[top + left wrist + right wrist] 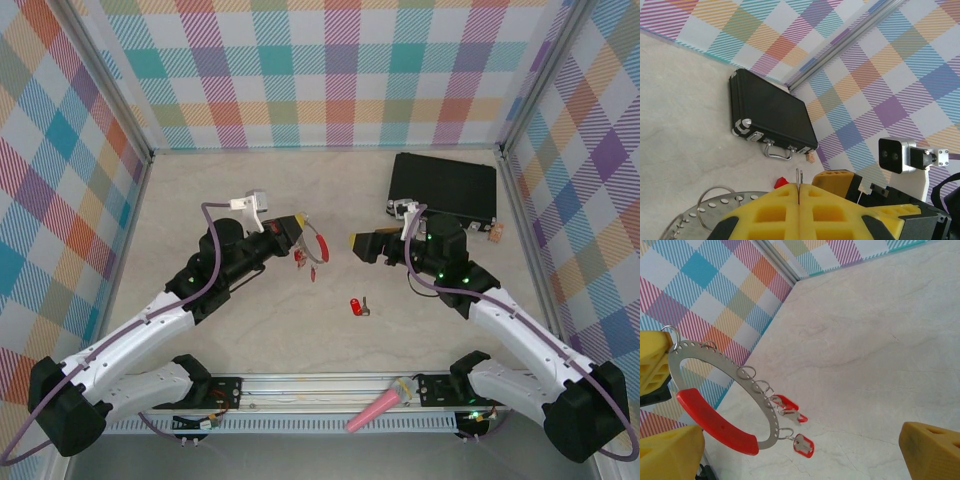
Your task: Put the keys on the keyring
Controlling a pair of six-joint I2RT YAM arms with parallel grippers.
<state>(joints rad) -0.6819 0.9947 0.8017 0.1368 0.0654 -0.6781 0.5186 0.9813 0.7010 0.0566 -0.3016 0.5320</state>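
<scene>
Step in hand: the left gripper [292,232] is presenting the keyring [715,424] in the air, left of centre in the top view. Its yellow pads [765,215] are pressing flat together, with a thin wire loop pinched in the seam. In the right wrist view that loop is sitting at the upper left end of the ring's silvery arc, so the gripper is holding the ring by that end.

The ring itself is hanging clear of the table [250,330]. Its red sleeve is lying along the lower left of the arc, and several small wire loops are dangling from the perforated band.

Three keys [790,407] with red heads are already hanging from those loops, towards the lower middle of the right wrist frame. A loose key [360,306] is lying on the table just below centre in the top view, well apart from the ring.

The right gripper [362,245] is standing wide and carrying nothing. It is facing the ring from just right of centre.

Judgement: the task is partly done. The next move is calling for the right gripper to drop to the loose key, nip its small head cleanly, and carry it to a free loop while the left holds steady.

Markings: the black case [770,115] in the upper right of the top view is showing metal latches and a handle. No brand, label or writing is legible anywhere.
</scene>
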